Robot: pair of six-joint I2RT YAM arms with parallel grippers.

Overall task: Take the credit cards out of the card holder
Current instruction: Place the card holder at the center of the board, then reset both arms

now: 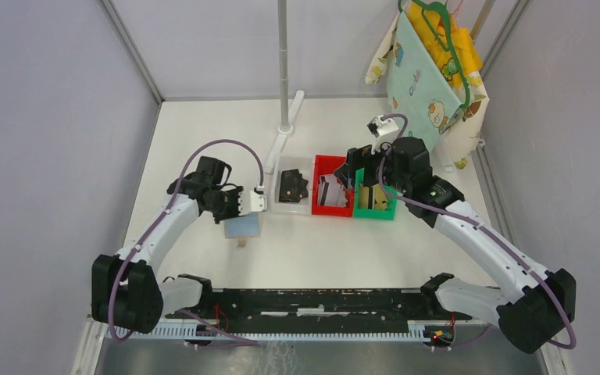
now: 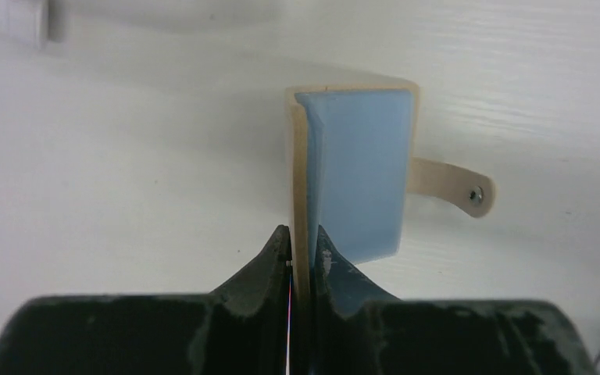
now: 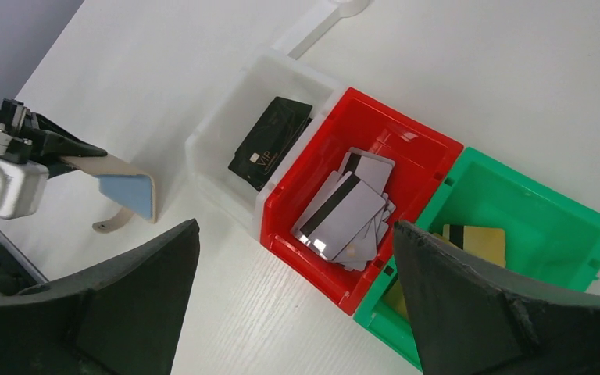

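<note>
Card holder (image 2: 355, 172): tan outer, pale blue-grey inner pocket facing the left wrist camera. It is pinched at its tan edge by the left hand (image 2: 303, 242), whose fingers are clenched tight on that edge. A tan strap (image 2: 457, 183) with a small metal snap sticks out from the holder's far side. Whether the holder touches the counter (image 2: 125, 156) I cannot tell.

In the top view the holder (image 1: 242, 226) sits at the left hand (image 1: 238, 209), left of centre and just in front of the row of bins.

Credit cards, sorted by colour:
- black cards (image 3: 272, 141) in the white bin (image 3: 211, 137), the bin nearest the holder;
- silver-grey cards (image 3: 348, 215), some showing a dark stripe, piled loosely in the red bin (image 3: 414, 141);
- gold cards (image 3: 476, 242) in the green bin (image 3: 562, 219).

The three bins stand side by side, touching, white then red then green from left to right in the top view.

Right hand (image 3: 293, 230): released, fingers spread wide with nothing between them, hovering over the red and green bins. In the top view the right hand (image 1: 367, 168) sits over the back of those two bins, well apart from the holder.
</note>
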